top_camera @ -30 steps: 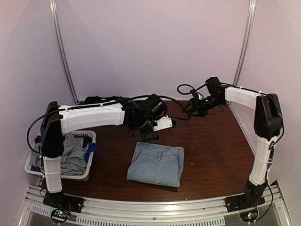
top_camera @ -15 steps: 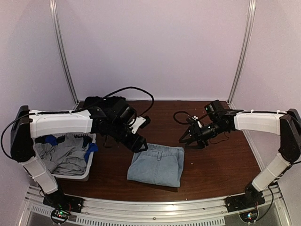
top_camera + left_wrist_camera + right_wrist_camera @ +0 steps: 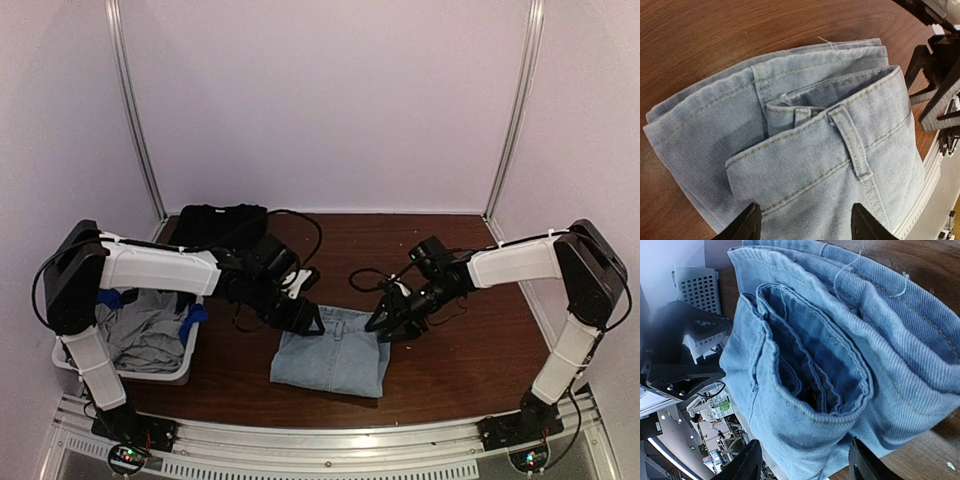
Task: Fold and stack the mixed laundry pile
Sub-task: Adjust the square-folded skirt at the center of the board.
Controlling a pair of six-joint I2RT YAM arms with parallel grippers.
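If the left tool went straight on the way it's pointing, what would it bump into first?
Most likely the folded light-blue denim piece: the left tool points at its waistband end, jaws apart, with nothing in between. How close it is, I can't tell.

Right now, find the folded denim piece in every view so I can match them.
Top external: denim piece at centre-front of the table.
Left wrist: denim piece fills most of the frame.
Right wrist: denim piece fills the middle, open end facing the camera.
Shared landmark: its waistband.
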